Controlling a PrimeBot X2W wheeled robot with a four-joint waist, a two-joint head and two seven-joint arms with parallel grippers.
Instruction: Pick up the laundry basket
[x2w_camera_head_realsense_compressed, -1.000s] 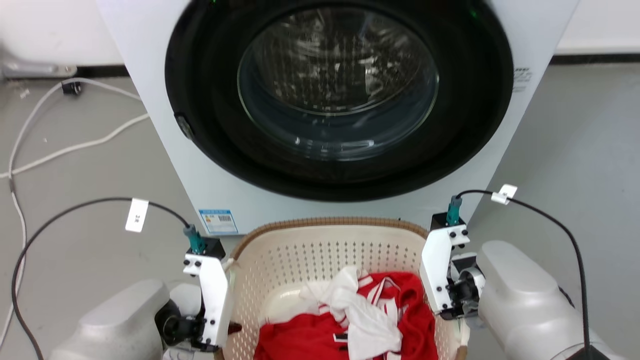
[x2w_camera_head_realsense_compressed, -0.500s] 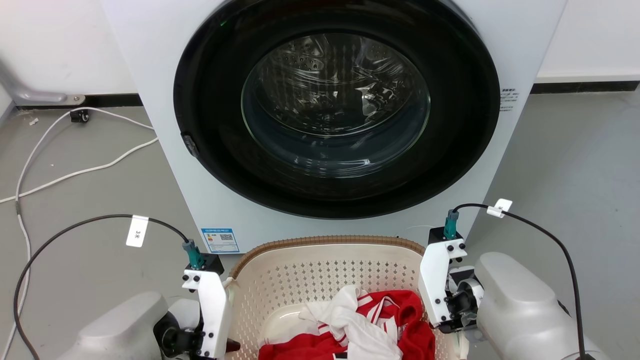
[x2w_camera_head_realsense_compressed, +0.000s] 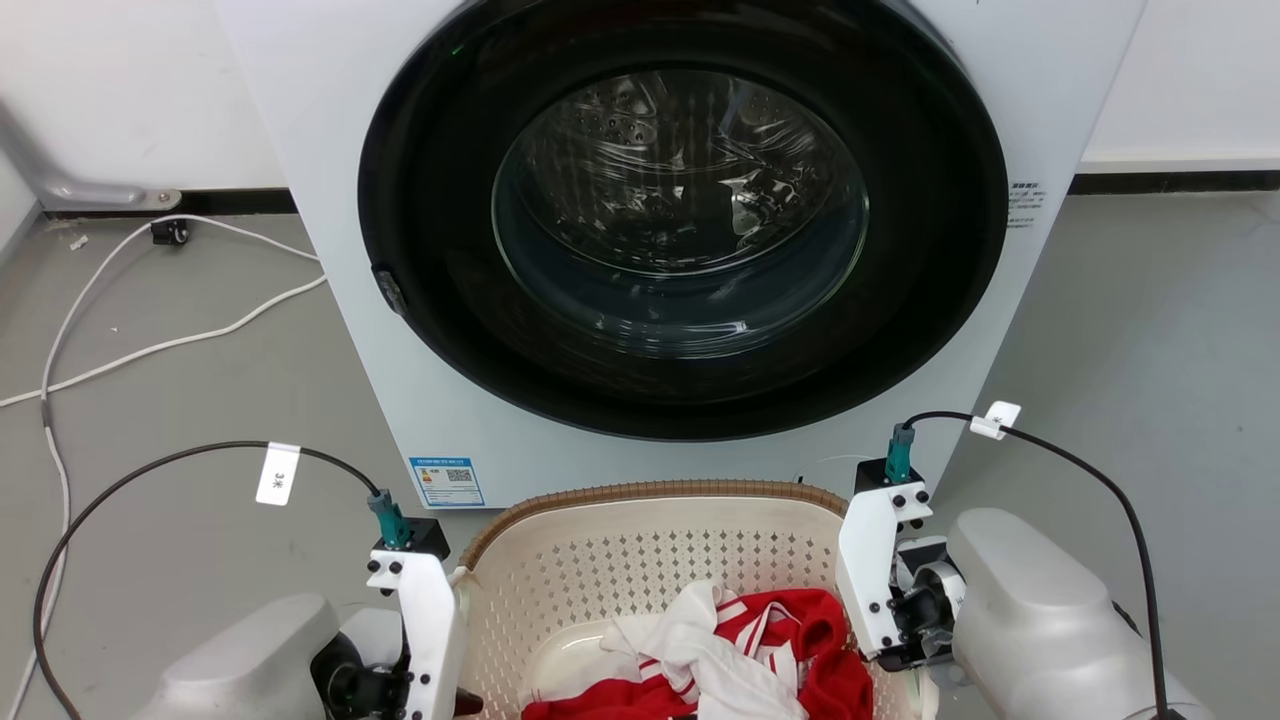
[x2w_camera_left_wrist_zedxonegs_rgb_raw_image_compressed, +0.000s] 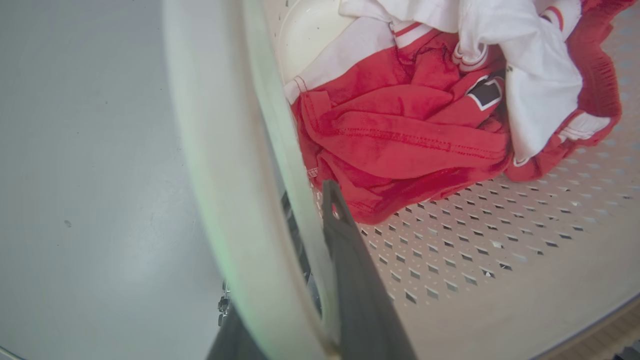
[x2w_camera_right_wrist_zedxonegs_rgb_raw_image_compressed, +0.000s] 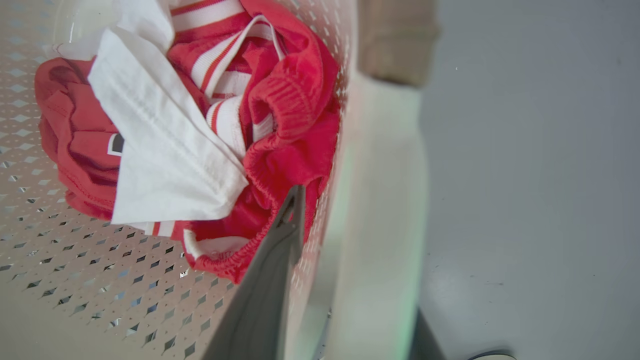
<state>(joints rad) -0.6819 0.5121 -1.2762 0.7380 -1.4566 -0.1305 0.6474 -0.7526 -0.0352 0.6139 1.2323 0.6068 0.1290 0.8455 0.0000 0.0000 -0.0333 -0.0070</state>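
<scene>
Ahead of both tools, past the basket's far rim, a white washing machine (x2w_camera_head_realsense_compressed: 330, 200) blocks the way forward, its round dark-ringed glass door (x2w_camera_head_realsense_compressed: 680, 210) facing them and a blue label (x2w_camera_head_realsense_compressed: 447, 482) low on its front. White cables (x2w_camera_head_realsense_compressed: 150, 345) trail over the grey floor (x2w_camera_head_realsense_compressed: 1150, 330) well out beyond the left tool (x2w_camera_left_wrist_zedxonegs_rgb_raw_image_compressed: 312, 220), up to a white wall (x2w_camera_head_realsense_compressed: 130, 90). Between the two tools sits the laundry basket (x2w_camera_head_realsense_compressed: 650, 492), cream-white and perforated with a brown woven-look rim. It holds crumpled red and white clothes (x2w_camera_head_realsense_compressed: 740, 650), which lie against the right tool's inner finger. The left tool is clamped on the basket's left side, one finger inside and one outside. The right tool (x2w_camera_right_wrist_zedxonegs_rgb_raw_image_compressed: 345, 225) grips the right side the same way.
</scene>
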